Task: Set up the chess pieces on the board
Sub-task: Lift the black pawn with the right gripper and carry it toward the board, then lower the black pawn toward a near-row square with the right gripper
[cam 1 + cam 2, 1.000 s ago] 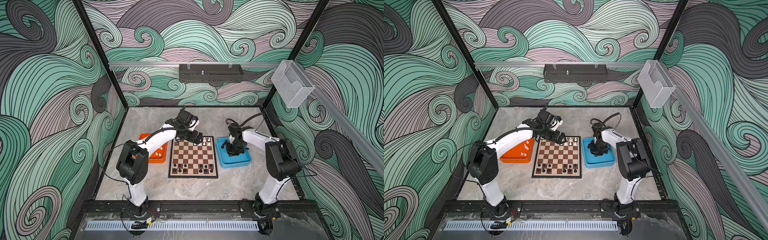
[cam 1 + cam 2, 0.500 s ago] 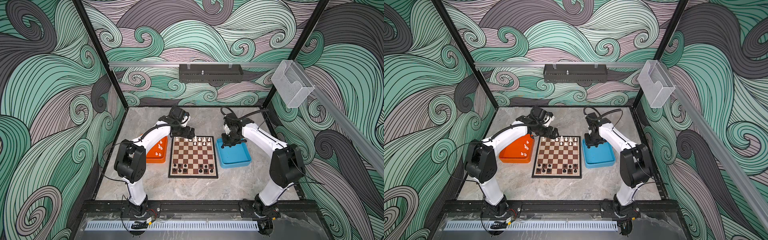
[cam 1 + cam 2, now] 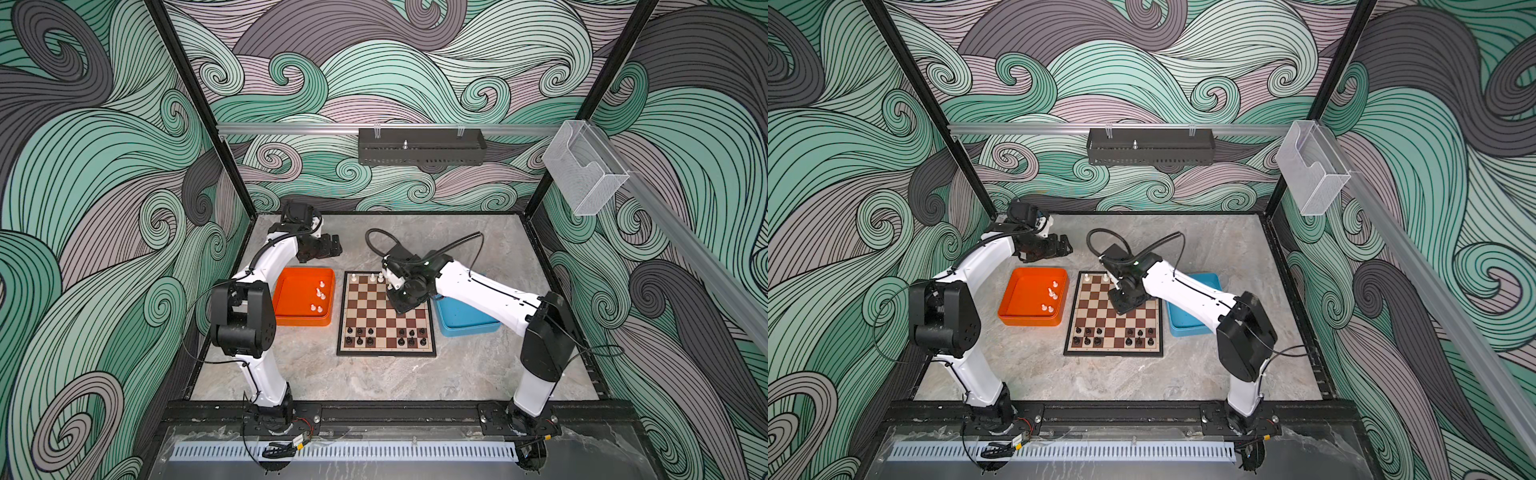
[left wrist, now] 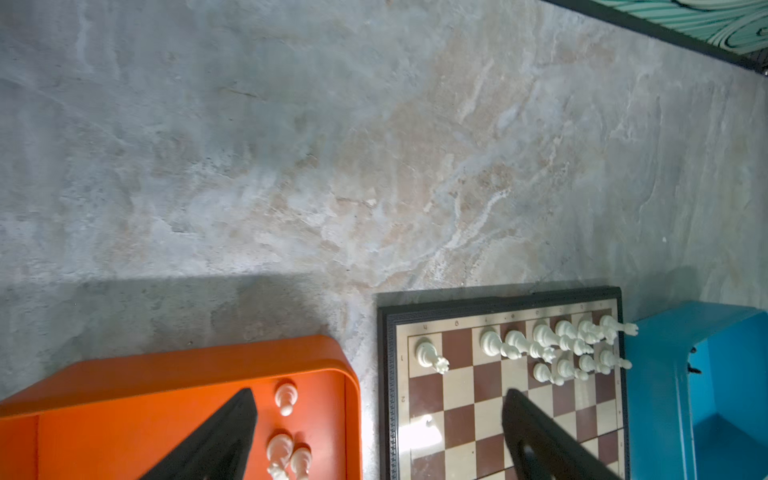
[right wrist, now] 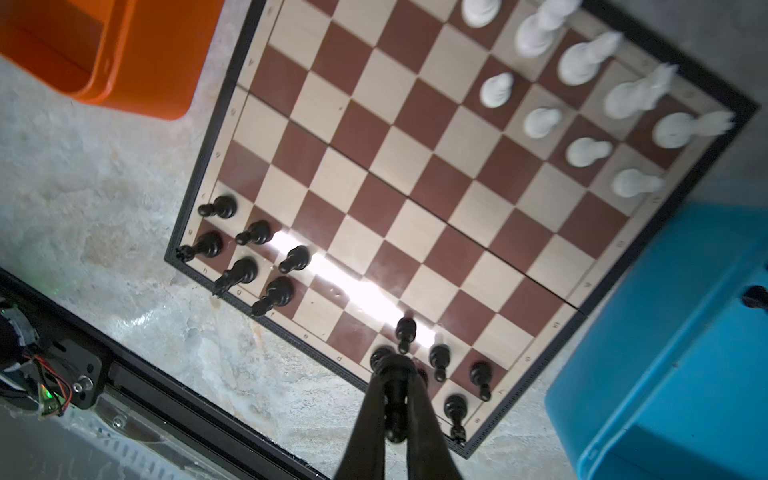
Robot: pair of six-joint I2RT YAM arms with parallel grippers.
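The board (image 3: 374, 309) lies mid-table with several black chess pieces (image 3: 386, 336) on its two near rows and white ones (image 3: 372, 277) along the far rows. My right gripper (image 3: 401, 307) hangs over the board's right half, shut on a black piece (image 5: 395, 399) that stands between its fingers (image 5: 365, 415). My left gripper (image 3: 336, 245) is open and empty above the bare table, beyond the orange tray (image 3: 291, 324). In the left wrist view its fingers (image 4: 224, 436) straddle the tray's edge and the board (image 4: 457, 399). Several white pieces (image 3: 318, 295) lie in that tray.
A blue tray (image 3: 465, 324) sits right of the board, partly under my right arm. The orange tray touches none of the board's frame; a narrow strip of table separates them. Cage posts and patterned walls enclose the marble table (image 3: 374, 378).
My right gripper rose out of the blue tray and swung left over the board with a black piece in it. My left gripper drew back from the board's far edge toward the back left.
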